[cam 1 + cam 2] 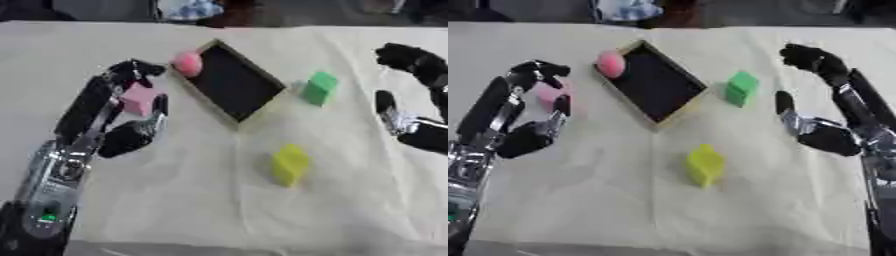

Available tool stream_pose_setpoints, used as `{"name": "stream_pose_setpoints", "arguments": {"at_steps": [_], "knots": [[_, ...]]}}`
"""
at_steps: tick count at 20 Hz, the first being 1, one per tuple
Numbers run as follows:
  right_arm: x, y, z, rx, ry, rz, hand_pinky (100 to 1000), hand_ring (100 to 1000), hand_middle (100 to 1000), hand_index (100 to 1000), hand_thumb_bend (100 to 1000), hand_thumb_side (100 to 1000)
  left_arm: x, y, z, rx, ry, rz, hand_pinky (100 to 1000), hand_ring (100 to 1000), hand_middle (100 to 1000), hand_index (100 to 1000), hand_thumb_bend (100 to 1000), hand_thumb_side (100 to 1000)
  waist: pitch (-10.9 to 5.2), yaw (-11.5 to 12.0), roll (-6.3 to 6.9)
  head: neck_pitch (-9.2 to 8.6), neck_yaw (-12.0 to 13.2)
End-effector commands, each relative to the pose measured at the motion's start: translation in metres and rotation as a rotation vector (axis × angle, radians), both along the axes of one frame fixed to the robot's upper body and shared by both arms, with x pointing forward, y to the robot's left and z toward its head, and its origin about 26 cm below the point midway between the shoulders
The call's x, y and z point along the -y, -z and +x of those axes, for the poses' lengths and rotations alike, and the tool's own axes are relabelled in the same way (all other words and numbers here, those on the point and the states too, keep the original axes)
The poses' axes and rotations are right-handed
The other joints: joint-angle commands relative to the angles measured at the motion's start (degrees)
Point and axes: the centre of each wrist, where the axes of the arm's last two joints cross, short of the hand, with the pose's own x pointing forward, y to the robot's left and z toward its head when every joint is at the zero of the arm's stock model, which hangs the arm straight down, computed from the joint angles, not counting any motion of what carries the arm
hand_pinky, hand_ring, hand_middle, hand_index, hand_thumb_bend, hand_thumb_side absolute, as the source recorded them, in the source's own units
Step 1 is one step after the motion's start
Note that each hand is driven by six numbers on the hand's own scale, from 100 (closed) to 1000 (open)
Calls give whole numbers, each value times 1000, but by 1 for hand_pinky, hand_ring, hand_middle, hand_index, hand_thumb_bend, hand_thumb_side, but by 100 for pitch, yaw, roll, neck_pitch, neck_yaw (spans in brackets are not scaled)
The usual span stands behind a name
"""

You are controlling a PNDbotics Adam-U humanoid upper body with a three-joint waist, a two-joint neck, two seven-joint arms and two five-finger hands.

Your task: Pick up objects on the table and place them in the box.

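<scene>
A shallow box with a wooden rim and a dark floor lies askew at the centre back. A pink ball sits against the box's upper left rim. My left hand hovers left of the box, open. A pink block sits on the cloth below its thumb and its arched fingers. A green block stands right of the box. Nearer me lies a yellow block. My right hand hovers open right of the green block, holding nothing.
A cream cloth covers the whole table. Dark shapes and a pale bundle lie beyond the far edge. The cloth in front of the yellow block is bare.
</scene>
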Motion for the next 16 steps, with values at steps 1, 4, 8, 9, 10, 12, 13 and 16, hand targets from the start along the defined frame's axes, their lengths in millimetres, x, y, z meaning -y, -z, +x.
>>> {"name": "stream_pose_setpoints", "arguments": {"at_steps": [1, 4, 8, 9, 10, 12, 13, 16], "knots": [[6, -7, -1, 17, 15, -9, 903, 862, 856, 952, 100, 422, -12, -18, 2, 25, -15, 88, 784, 679, 747, 876, 100, 701, -99, -3, 99, -14, -20], [6, -4, 0, 5, 14, -9, 904, 861, 855, 952, 100, 422, -23, -31, 9, -10, -32, 201, 790, 712, 777, 898, 100, 699, -124, -6, 118, -14, -8], [8, -1, 0, -11, 13, -10, 904, 861, 854, 952, 100, 423, -41, -56, 22, -89, -48, 388, 794, 744, 806, 916, 100, 718, -162, -31, 148, -14, -2], [8, 0, 0, -15, 13, -10, 905, 860, 854, 952, 100, 427, -46, -65, 26, -112, -50, 445, 794, 761, 823, 921, 100, 753, -169, -40, 162, -14, 0], [9, 0, 0, -19, 14, -10, 905, 860, 853, 952, 100, 429, -50, -73, 31, -134, -50, 505, 795, 770, 831, 926, 100, 765, -175, -49, 175, -14, 2], [10, 2, 0, -27, 13, -8, 906, 860, 853, 952, 100, 432, -56, -89, 41, -180, -43, 609, 794, 783, 843, 930, 100, 765, -186, -64, 197, -14, 7], [10, 2, 0, -31, 12, -8, 906, 860, 853, 952, 100, 433, -58, -95, 45, -200, -41, 642, 795, 792, 852, 935, 100, 760, -191, -69, 203, -14, 8], [10, 4, 1, -41, 7, -8, 907, 860, 853, 952, 100, 436, -65, -113, 69, -281, -56, 764, 798, 817, 874, 942, 134, 731, -215, -104, 216, -14, 25]]}}
